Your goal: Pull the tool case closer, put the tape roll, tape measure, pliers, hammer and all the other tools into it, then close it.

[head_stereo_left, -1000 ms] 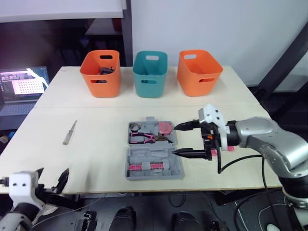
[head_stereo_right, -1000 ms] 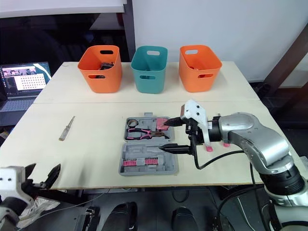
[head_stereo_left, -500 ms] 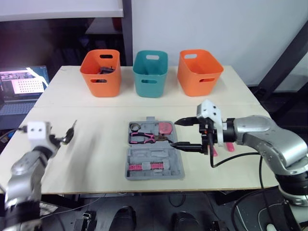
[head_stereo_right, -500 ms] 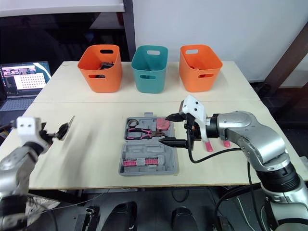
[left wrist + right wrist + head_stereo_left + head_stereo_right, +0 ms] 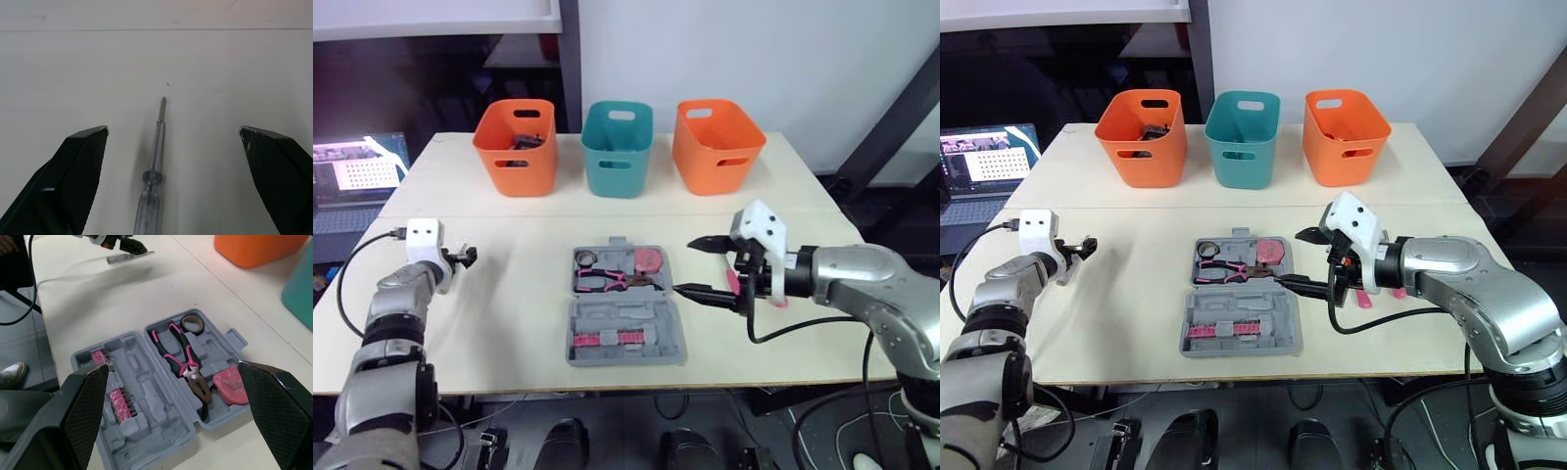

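Left end effector point(image 5: 172, 131) and right end effector point(image 5: 683, 266), both agape.

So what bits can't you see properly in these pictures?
Left orange plastic basket: the dark things inside are too small and half hidden by its wall in the eye views.
Teal plastic basket and right orange plastic basket: their walls hide the insides.
Pink-handled tool: it is mostly behind the right gripper in the eye views.
Clear-handled screwdriver: the left wrist view's edge cuts off its handle at the open left gripper.
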Controlling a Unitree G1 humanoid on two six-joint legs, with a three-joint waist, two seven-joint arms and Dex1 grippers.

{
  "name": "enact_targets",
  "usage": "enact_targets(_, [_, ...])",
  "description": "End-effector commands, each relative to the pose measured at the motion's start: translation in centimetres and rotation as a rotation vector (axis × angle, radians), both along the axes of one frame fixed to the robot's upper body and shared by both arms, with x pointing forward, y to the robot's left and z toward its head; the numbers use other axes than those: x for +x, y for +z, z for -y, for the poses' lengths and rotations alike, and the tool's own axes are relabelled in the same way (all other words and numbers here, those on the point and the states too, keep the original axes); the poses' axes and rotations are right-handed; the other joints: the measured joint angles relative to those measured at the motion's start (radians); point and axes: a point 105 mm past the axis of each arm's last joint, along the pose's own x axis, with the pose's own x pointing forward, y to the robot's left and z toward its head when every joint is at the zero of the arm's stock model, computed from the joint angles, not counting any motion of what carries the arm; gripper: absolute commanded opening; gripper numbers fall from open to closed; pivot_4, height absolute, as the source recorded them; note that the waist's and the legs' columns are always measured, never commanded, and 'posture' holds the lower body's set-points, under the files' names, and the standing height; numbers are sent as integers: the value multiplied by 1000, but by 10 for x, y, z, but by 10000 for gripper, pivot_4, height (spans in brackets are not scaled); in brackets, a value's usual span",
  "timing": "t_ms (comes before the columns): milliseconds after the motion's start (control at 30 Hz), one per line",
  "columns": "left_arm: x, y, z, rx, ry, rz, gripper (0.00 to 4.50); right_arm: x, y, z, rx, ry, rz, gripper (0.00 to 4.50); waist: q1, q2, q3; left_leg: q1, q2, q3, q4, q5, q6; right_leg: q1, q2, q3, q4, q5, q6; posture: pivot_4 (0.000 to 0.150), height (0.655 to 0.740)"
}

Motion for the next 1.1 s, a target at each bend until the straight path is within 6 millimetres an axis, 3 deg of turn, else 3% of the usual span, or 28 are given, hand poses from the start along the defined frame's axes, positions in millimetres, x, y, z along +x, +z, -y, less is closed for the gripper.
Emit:
enact_targets(33, [1, 7, -8, 14, 21, 18, 45000, -1, 11, 3, -15, -21, 60, 44331, 0, 0, 0, 0, 0, 0, 0, 0, 0, 0, 0, 0, 0, 0, 0, 1500, 7400])
enact_targets(367, [1, -11, -3, 32, 28, -43, 45000, 5, 18, 7, -45, -49, 100, 44331, -1, -1, 0, 0, 0, 0, 0, 0, 0, 0, 0, 0, 0, 0, 0, 1500, 7400])
enact_targets(467, [1, -13, -1, 27, 27, -58, 31460, 6, 20, 9, -55, -58, 110, 45000, 0, -1, 0, 0, 0, 0, 0, 0, 0, 0, 0, 0, 0, 0, 0, 1500, 7400])
enact_targets(667, [-1, -15, -5, 35, 48, -76, 184, 8, 16, 16, -89, -94, 109, 45000, -1, 0, 0, 0, 0, 0, 0, 0, 0, 0, 0, 0, 0, 0, 0, 1500, 7400])
enact_targets(967, [3, -5, 0, -24, -2, -30, 184, 11, 13, 20, -98, -118, 108, 45000, 0, 0, 0, 0, 0, 0, 0, 0, 0, 0, 0, 0, 1, 0, 0, 1500, 7400])
enact_targets(1100, [7, 4, 13, 7, -138, -27, 184, 11, 11, 19, -99, -114, 100, 45000, 0, -1, 0, 0, 0, 0, 0, 0, 0, 0, 0, 0, 1, 0, 0, 1500, 7400])
